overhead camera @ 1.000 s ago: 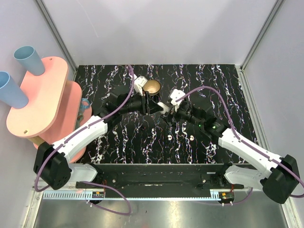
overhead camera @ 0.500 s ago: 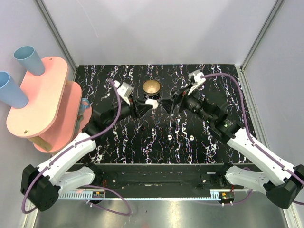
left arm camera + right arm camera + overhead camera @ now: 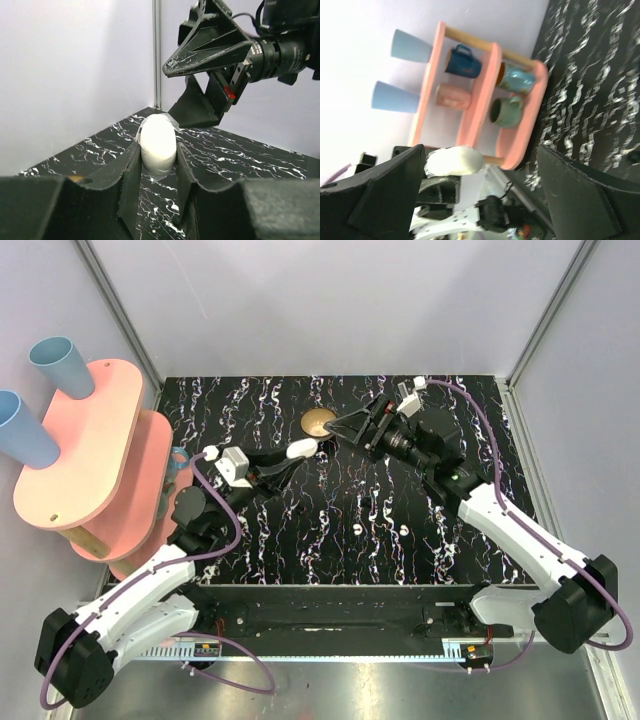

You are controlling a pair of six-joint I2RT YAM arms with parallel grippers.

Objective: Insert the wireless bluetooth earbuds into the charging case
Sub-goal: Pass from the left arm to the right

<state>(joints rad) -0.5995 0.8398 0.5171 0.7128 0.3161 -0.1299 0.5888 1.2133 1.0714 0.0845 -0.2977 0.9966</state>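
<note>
The charging case, a smooth white pod, is pinched between the fingers of my left gripper and held above the table. In the left wrist view the case stands upright between the two black fingers. My right gripper is open wide, empty, and faces the case from the right; it shows in the left wrist view. In the right wrist view the case lies between its spread fingers, apart from both. Two tiny white earbuds lie on the table.
A round brass bowl stands just behind the case. A pink rack with blue cups stands at the left; its mugs show in the right wrist view. Grey walls close the back and sides.
My left arm has drawn back to the left, carrying the case with it. My right gripper has swung up and back, turned to face the case, and its jaws are spread wider.
</note>
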